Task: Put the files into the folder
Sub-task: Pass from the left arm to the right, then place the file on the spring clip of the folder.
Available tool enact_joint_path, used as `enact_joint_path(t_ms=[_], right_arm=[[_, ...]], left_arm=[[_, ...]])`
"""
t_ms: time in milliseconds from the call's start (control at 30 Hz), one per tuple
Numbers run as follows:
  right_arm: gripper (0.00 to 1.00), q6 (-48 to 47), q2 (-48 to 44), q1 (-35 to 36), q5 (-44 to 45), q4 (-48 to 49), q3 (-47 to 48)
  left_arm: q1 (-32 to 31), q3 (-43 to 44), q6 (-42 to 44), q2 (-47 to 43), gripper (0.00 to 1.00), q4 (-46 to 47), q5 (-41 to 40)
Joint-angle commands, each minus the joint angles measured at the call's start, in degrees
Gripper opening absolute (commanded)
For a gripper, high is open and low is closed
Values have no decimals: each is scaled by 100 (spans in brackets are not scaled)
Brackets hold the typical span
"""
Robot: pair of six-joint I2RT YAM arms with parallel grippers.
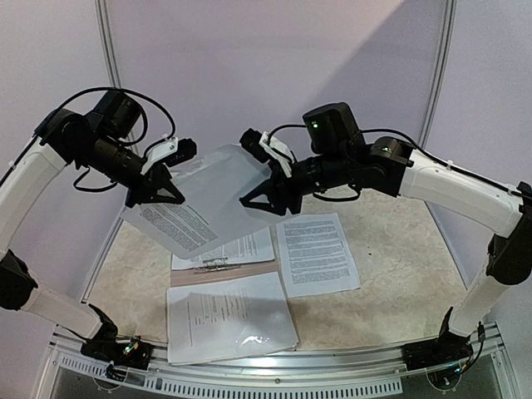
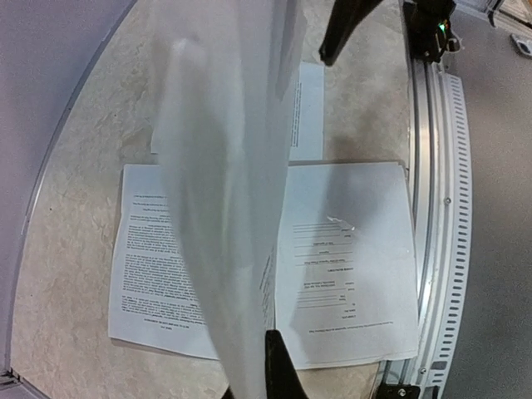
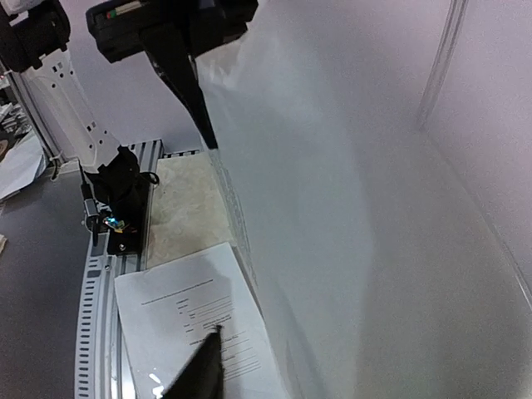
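Left end effector (image 1: 158,193) is clamped on the left edge of the sleeved sheet (image 1: 208,199); it hangs tilted in mid-air over the folder (image 1: 237,273) on the bench (image 1: 391,283); we'd lower it flat, grip firm; right end effector (image 1: 264,199) sits at its right edge, can't tell if it's gripping.

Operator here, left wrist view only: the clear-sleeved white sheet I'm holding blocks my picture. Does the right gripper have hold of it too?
Observer: Apparently not: in the right wrist view the right gripper's one visible finger stands clear of the clear-sleeved white printed sheet.
Operator: Where's the folder's clip?
Observer: Top view: the small metal clip sits on the open flat taupe folder, between a white printed sheet farther back and a glossy sleeved sheet nearer the arms.
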Motion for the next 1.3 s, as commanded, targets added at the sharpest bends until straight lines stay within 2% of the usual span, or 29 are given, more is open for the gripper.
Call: enact_joint_path(t_ms=[0, 67, 133, 167, 200, 233, 267, 400, 467, 533, 633, 867, 967, 1100, 1267], right_arm=[[21, 224, -163, -213, -446, 559, -139], [4, 354, -156, -295, -595, 623, -176], [0, 580, -118, -404, -677, 615, -152], [0, 718, -79, -482, -706, 602, -119], [0, 959, -34, -573, -741, 604, -87], [0, 1163, 1, -698, -828, 632, -65], [0, 1449, 43, -840, -976, 700, -65], [0, 2150, 54, -1201, -1513, 1073, -155], [0, 2054, 3, -1210, -1532, 1092, -150], [0, 1960, -49, -1212, -1511, 1022, -61], [0, 1788, -43, -1217, -1497, 714, 202], [0, 1673, 8, -1217, -1702, 573, 360], [0, 1679, 5, -1216, -1834, 639, 370], [0, 1621, -1, -1218, -1863, 575, 445], [0, 1631, -73, -1214, -1844, 574, 432]], left_arm=[[-49, 141, 192, 138, 0, -975, -75], [-42, 166, 194, 154, 0, -980, -97], [9, 211, 121, 162, 4, -944, -83], [65, 231, 36, 167, 24, -887, -82], [157, 248, -53, 167, 48, -779, -90], [274, 252, -159, 163, 76, -721, -79], [468, 248, -242, 159, 97, -587, -16], [1574, -52, -323, 57, 100, -131, 761], [2111, -551, -377, -158, 100, 466, 1316], [2674, -1119, -804, -273, 100, 1244, 1869], [3129, -1646, -1281, -186, 99, 1975, 2633], [3129, -2346, -2184, -33, 97, 3563, 3493], [2936, -2614, -2427, 1, 98, 4223, 3451], [2841, -2756, -3332, 371, 99, 5268, 3430], [2799, -2651, -3447, 672, 98, 5261, 3444]])
